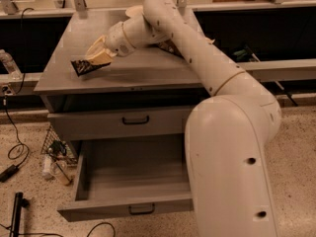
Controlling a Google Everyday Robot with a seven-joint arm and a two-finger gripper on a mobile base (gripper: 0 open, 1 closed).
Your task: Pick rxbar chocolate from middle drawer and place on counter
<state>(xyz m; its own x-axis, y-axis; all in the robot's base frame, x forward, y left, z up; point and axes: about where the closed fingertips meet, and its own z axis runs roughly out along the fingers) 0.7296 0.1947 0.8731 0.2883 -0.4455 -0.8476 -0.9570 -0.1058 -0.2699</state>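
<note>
Cream two-finger end effector [93, 61] hovering over left side of smooth grey counter [148, 72], fingers releasing small dark-wrapped rxbar chocolate [81, 67]. Bar tilting, can't tell if touching surface. Wide grey middle drawer [108, 211] sitting open below.

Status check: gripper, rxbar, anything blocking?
Copy: gripper over counter, fingers opening around rxbar chocolate. Releasing now. Below, middle drawer open, looks empty. Nothing under the bar.
</note>
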